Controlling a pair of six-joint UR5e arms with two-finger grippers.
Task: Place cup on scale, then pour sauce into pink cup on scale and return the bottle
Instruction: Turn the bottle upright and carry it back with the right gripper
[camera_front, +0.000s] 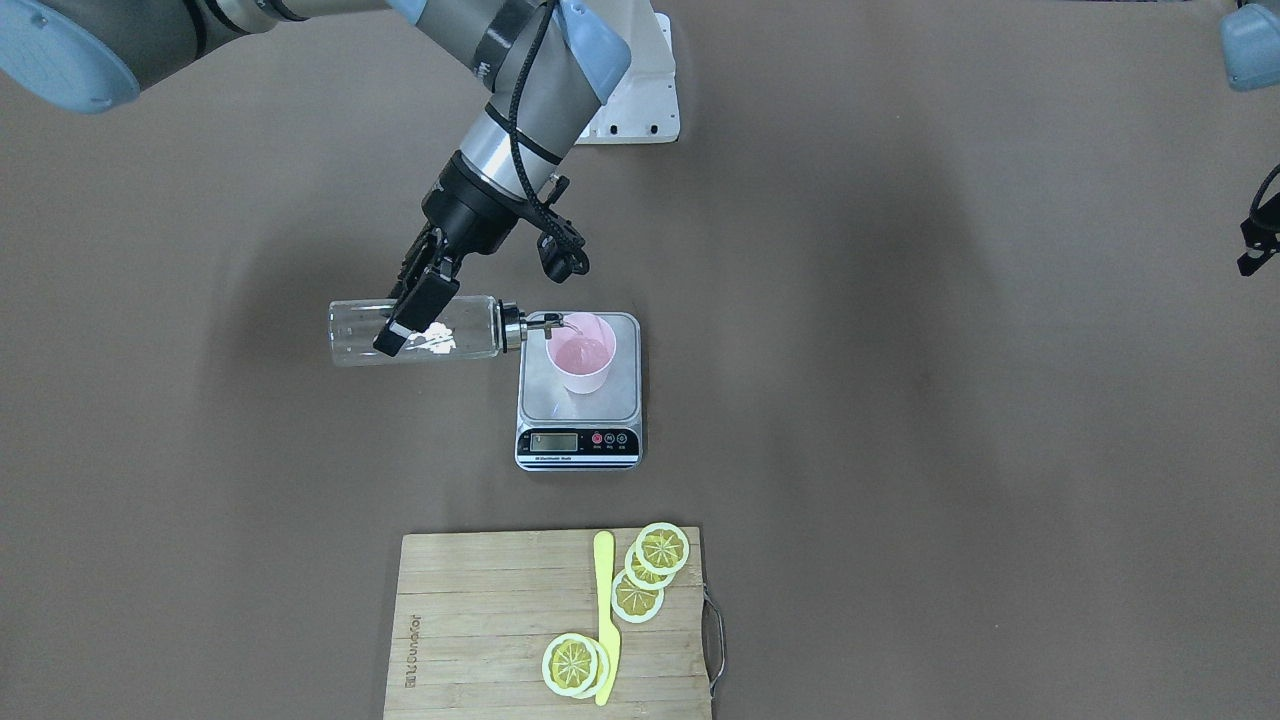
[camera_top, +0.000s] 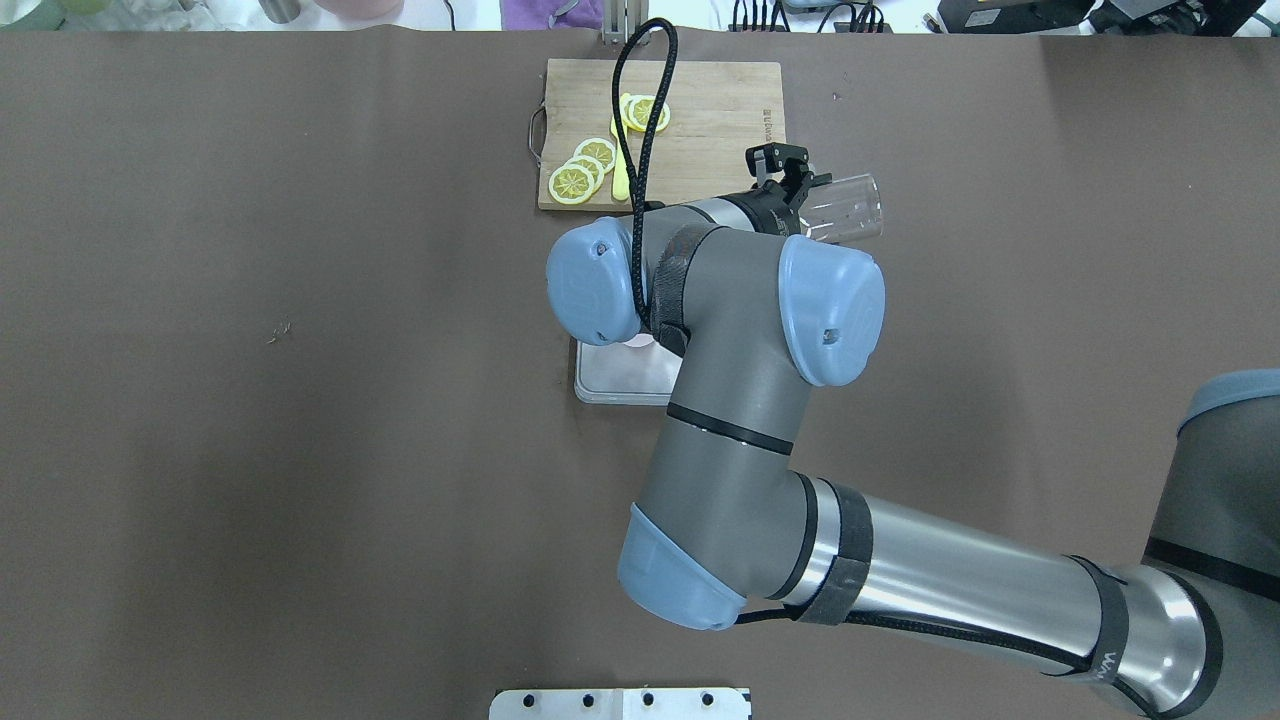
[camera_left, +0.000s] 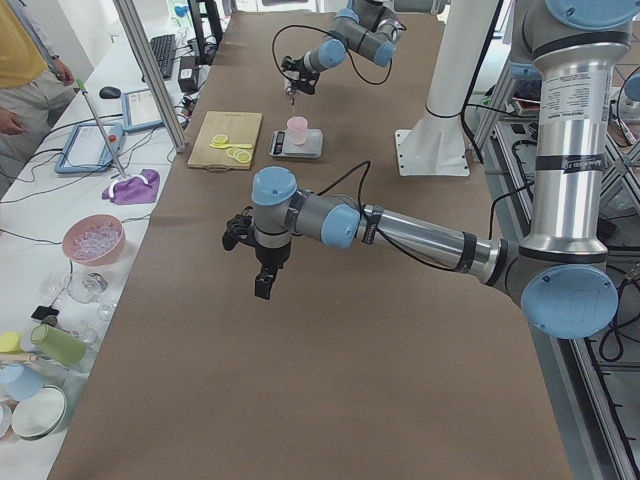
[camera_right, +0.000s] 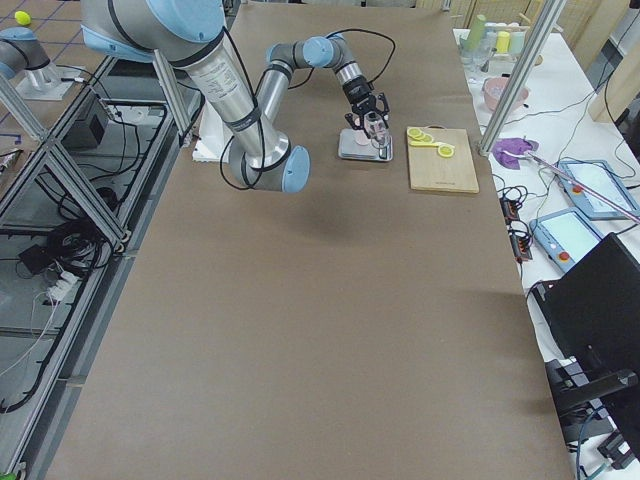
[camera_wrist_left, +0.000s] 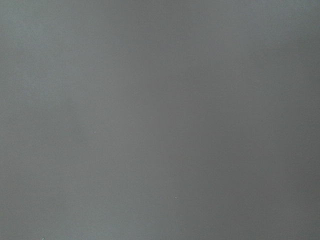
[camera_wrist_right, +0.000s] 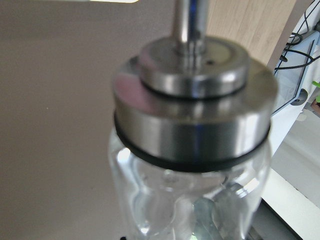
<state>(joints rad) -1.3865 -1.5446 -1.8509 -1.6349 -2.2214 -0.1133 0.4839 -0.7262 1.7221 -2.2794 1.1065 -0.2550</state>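
Bottle (camera_front: 470, 328) clamped level in the closed right hand (camera_front: 405, 325) so its spout overhangs the cup (camera_front: 581, 352) on the scale (camera_front: 578, 405); left hand (camera_left: 262, 283) empty above the table, open or closed indiscernible.

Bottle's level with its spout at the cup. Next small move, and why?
Probably tilt the bottle back upright with the right gripper: it lies level, looks nearly empty, spout over the cup on the scale.

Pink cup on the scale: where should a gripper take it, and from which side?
Probably across the cup wall just below the rim, coming from the side away from the bottle. It stands upright, tapered, with no handle, and the spout hangs over its rim.
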